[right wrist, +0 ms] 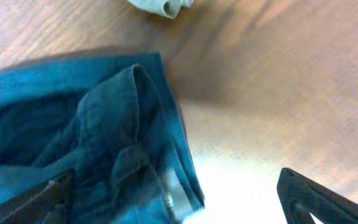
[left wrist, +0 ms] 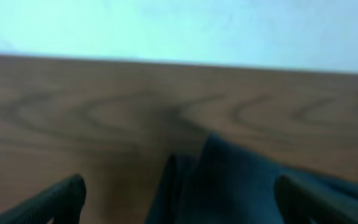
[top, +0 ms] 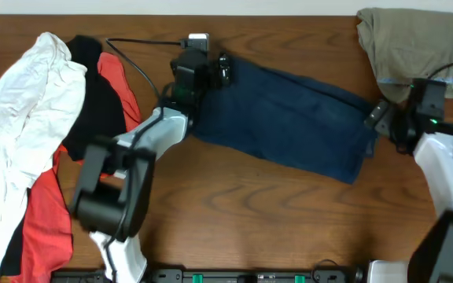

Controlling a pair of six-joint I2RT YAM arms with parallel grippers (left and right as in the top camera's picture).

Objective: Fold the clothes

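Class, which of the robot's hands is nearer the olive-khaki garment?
Right. The right hand is just beside the olive-khaki garment, at the navy shorts' right end; the left hand is at their opposite end.

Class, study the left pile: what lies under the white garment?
Beneath the white garment, black cloth and coral-red cloth show; how far they extend underneath is covered.

Left wrist view: blurred throughout; shorts cut by bottom edge; left end effector shows fingertips only.
Right wrist view: khaki garment cut by top edge; shorts cut left and bottom.
Overhead: white cloth, red cloth cut at left edge.
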